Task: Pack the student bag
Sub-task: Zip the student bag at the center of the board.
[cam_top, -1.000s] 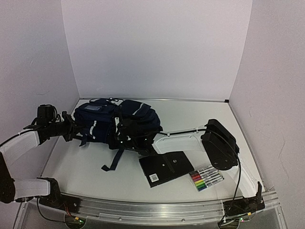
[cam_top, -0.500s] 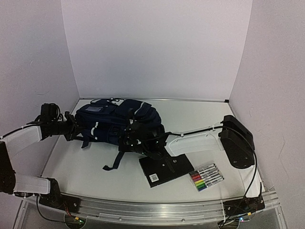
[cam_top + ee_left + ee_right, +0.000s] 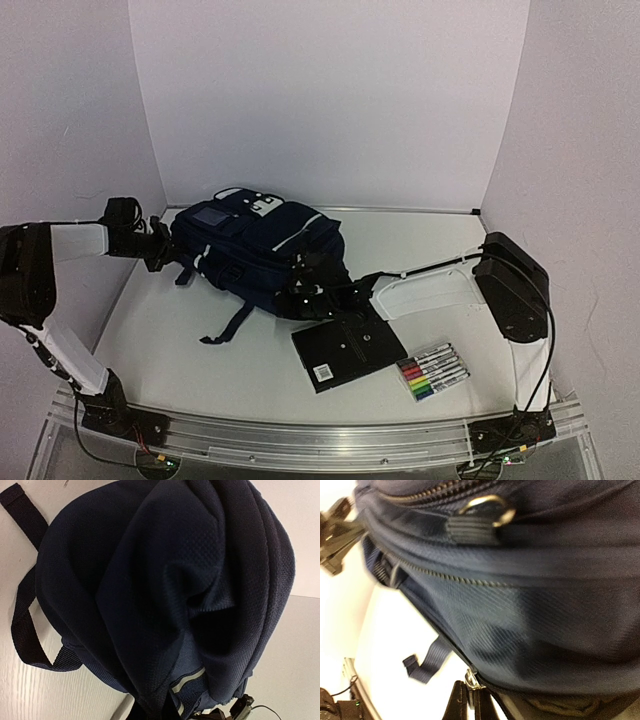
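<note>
Two thin fingers of the right gripper (image 3: 471, 700) stood pressed together, and they looked pinched on a small metal zip pull (image 3: 469, 678) at the near edge of the bag (image 3: 262, 248). The left gripper (image 3: 158, 250) was also closed. Its fingers were hidden in its own view by bunched cloth, but from above it met the bag's left end and seemed to have a pinch of fabric there.

The bag lay on its side on the table (image 3: 150, 340), towards the back left, between the two arms, with one loose strap (image 3: 224, 325) trailing forward.

It looked soft and slack, sagging in folds instead of keeping its shape, and probably light, though what was inside could not be seen. A pinch on the cloth would likely only stretch it, so a strap, a metal ring (image 3: 487, 504) or a zip pull seemed the firmer hold. The weave looked grippy enough, and nothing about the bag looked breakable.

Pale stripes (image 3: 300, 222) crossed the top, and no brand name could be read.

A flat black notebook (image 3: 352, 348) lay just in front of the bag, with a white barcode sticker (image 3: 322, 373) too small to read. The print on the pack of coloured markers (image 3: 433, 372) beside it was also too small.
</note>
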Robot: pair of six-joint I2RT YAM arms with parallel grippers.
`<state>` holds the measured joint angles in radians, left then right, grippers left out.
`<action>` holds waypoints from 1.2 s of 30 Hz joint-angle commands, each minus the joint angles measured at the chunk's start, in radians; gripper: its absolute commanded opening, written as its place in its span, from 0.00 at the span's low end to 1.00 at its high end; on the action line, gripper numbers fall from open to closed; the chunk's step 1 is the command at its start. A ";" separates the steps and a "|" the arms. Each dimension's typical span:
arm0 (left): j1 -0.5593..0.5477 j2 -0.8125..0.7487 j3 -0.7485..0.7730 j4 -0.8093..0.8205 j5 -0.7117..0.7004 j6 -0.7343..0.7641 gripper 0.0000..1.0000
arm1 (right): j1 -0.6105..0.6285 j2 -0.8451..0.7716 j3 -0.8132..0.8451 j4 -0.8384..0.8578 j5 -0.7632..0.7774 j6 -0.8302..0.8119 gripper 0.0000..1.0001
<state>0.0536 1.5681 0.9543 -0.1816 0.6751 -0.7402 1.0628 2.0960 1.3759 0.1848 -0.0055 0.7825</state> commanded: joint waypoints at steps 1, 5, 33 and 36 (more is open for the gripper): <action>0.030 0.085 0.172 0.203 -0.042 0.104 0.03 | 0.006 0.004 0.012 0.011 -0.114 -0.013 0.00; 0.026 0.076 0.151 0.139 -0.071 0.098 0.47 | 0.007 0.036 0.067 0.059 -0.134 -0.006 0.00; -0.451 -0.077 -0.323 0.438 -0.351 -0.423 0.63 | 0.026 0.092 0.115 0.159 -0.139 0.038 0.00; -0.477 -0.042 -0.307 0.452 -0.359 -0.434 0.60 | 0.026 0.088 0.112 0.159 -0.125 0.038 0.00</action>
<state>-0.3932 1.4851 0.6071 0.2009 0.3423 -1.1384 1.0786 2.1921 1.4479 0.2772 -0.1426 0.8139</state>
